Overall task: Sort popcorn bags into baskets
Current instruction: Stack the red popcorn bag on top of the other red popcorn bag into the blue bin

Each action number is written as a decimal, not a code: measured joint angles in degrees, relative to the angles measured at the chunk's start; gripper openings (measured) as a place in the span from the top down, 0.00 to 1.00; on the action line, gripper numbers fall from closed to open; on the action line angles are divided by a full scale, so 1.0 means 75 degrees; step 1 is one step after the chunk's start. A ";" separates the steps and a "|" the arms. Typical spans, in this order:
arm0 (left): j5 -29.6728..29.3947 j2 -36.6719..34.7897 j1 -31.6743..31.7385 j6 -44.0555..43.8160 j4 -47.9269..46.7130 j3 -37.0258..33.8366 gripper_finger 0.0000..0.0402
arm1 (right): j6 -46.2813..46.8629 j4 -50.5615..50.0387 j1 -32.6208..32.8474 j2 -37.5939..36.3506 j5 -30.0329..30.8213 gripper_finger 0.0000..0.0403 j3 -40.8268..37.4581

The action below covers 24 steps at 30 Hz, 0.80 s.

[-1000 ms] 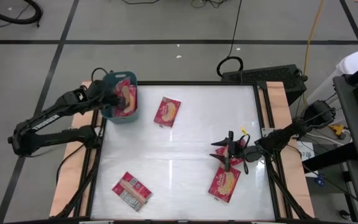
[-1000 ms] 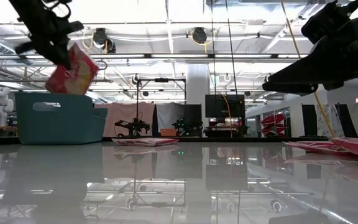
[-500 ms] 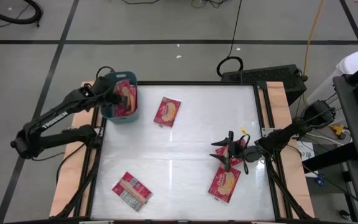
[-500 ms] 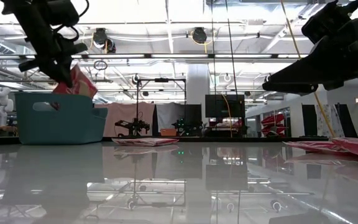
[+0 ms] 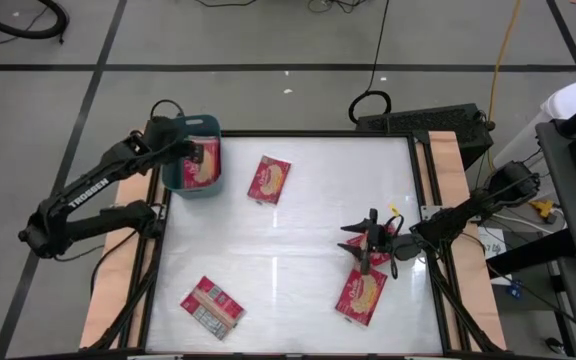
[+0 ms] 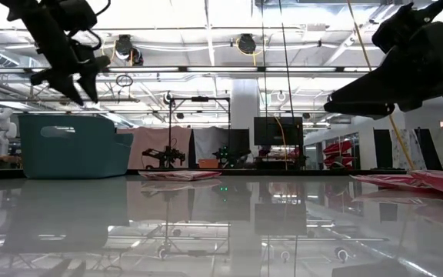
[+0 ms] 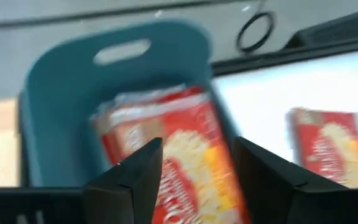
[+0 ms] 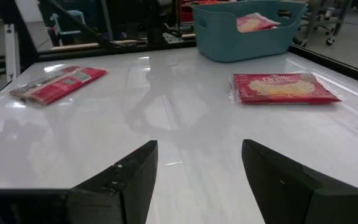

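Note:
The teal basket point(image 5: 190, 190) stands at the table's far left corner with a red popcorn bag point(image 5: 206, 163) lying in it, picture face up. My left gripper point(image 5: 190, 148) hangs open just above the basket; in the left wrist view its fingers point(image 7: 135, 180) frame that bag point(image 7: 185, 143) without touching it. Four more bags lie flat on the table: one at the far middle point(image 5: 270, 179), one near left with its label up point(image 5: 211, 306), one near right point(image 5: 362, 293), and one just beyond that, under my right gripper. My right gripper point(image 5: 348, 241) hovers open just beyond the near right bag, nothing between its fingers.
The table's middle is bare glossy white point(image 5: 288, 240). In the right wrist view the basket point(image 8: 247, 40) shows far off, the far middle bag point(image 8: 284, 87) before it and the label-up bag point(image 8: 61, 84) off to one side. Wooden side rails point(image 5: 448, 170) edge the table.
My left gripper has carried a red bag over the basket, sunk a little and opened. The bag has left the fingers and dropped into the basket, where it now lies below the rim. My right arm has kept still.

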 joint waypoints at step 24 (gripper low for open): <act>-0.1649 0.1311 -0.7147 0.1411 0.4260 0.0005 0.68 | 0.4061 -0.9684 -0.0584 -0.0017 -0.2374 0.43 0.4039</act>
